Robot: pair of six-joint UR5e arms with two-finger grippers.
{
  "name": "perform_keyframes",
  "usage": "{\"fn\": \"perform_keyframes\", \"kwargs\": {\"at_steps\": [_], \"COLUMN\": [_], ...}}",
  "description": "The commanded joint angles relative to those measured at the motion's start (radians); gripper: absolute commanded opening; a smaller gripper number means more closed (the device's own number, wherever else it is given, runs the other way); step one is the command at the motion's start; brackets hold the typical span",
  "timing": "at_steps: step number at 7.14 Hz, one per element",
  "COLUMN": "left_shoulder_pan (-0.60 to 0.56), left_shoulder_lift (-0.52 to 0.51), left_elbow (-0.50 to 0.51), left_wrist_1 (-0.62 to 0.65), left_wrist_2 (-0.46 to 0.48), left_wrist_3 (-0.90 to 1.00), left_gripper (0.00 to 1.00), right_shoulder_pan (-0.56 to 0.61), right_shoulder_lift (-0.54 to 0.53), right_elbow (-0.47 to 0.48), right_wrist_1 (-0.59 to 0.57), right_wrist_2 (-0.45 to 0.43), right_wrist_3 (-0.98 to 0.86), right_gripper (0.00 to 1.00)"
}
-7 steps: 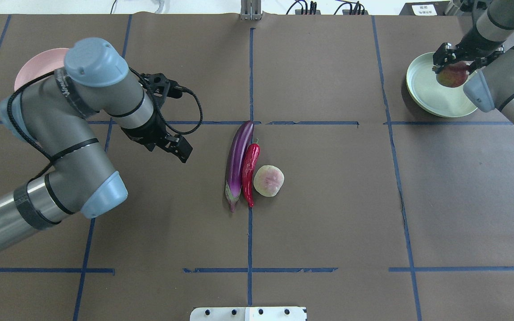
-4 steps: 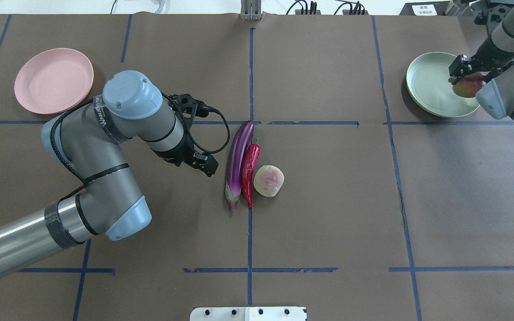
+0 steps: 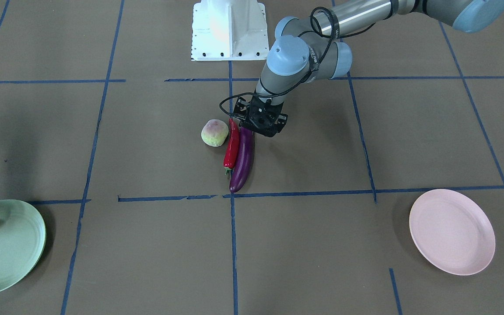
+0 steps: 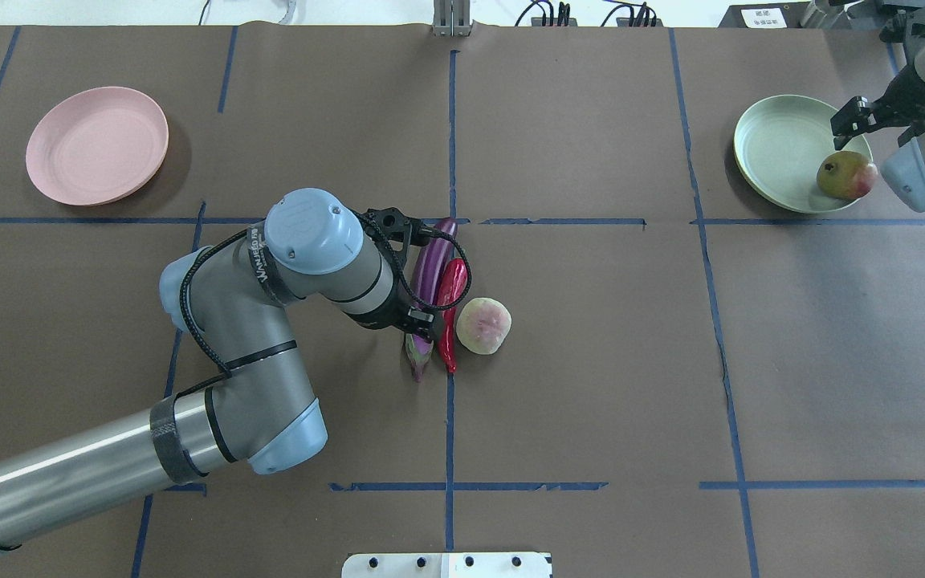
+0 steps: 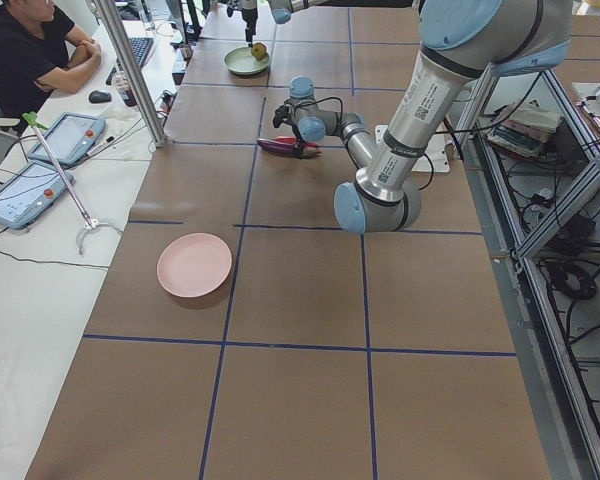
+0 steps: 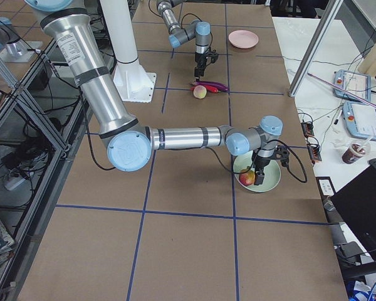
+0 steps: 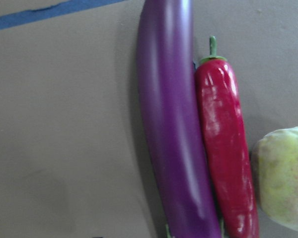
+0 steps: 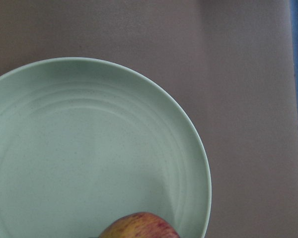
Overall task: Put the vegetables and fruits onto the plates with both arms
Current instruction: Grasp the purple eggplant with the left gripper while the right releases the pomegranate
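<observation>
Red-and-yellow round fruit (image 4: 844,175) now lying free on pale green plastic plate (image 4: 776,144); right gripper (image 4: 854,119) lifting off, jaws apart, empty. I'm watching left gripper (image 3: 260,127), spread, empty, arriving over long glossy purple eggplant (image 3: 243,162) mid-table: next pick.

Brown tabletop (image 4: 591,361) on which I work, divided into rectangles by blue tape lines (image 4: 452,136); white base block (image 3: 229,30) at my edge of it. Beyond the far edge, a white desk (image 5: 10,330) bears two tablet-like pendants (image 5: 68,135), with a seated operator (image 5: 30,55) in a black shirt and an upright metal post (image 5: 130,70) at the middle of that edge. A cup (image 6: 350,152) stands on the same desk (image 6: 357,56).
</observation>
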Motion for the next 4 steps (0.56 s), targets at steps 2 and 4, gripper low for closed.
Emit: {"fn": "perform_keyframes", "kwargs": {"at_steps": [2,4], "left_shoulder_pan": [0.029,0.032], "left_shoulder_lift": [-0.008,-0.008], "left_elbow": [0.026,0.026], "left_wrist_1": [-0.016,-0.014], "left_wrist_2": [0.005,0.005], "left_wrist_3": [-0.002,-0.004], "left_gripper": [0.74,0.47], "right_shoulder_pan": [0.013,0.022], "right_shoulder_lift": [-0.001,-0.004], "right_elbow": [0.026,0.035], "right_wrist_1": [-0.003,-0.002], "right_wrist_2": [0.005,0.075], "right_wrist_3": [0.000,0.006], "right_gripper": [1.00,1.00]}}
